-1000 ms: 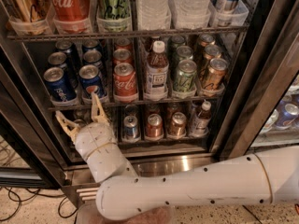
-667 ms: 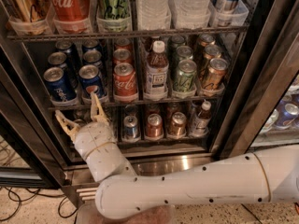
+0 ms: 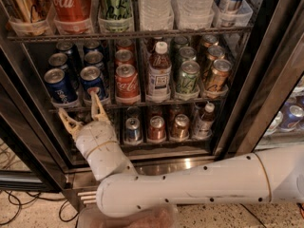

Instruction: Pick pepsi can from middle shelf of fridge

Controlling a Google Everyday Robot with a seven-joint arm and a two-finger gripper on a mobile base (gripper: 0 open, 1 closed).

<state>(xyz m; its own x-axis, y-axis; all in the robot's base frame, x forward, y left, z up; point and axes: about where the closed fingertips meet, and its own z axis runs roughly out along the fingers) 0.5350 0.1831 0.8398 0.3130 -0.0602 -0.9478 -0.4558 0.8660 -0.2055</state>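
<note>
Gripper [image 3: 78, 106]: low before the fridge [image 3: 266, 80], left side, fingers spread wide, holding nothing.
Pepsi can [image 3: 92, 82]: upright at the front edge of the middle shelf [image 3: 137, 103], near its left end.
Relation: the can lies just above and beyond the gripper, long axis vertical.

My gripper [image 3: 81, 113] shifts a hair, staying level, vs 1 s ago. It's now at the middle shelf [image 3: 166, 102] front edge, under a pepsi can [image 3: 93, 82].

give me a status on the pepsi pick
Gripper open, empty, at middle shelf front edge. Pepsi can upright on shelf, not yet grasped. Coca-Cola can close beside it; second pepsi can on other side.
</note>
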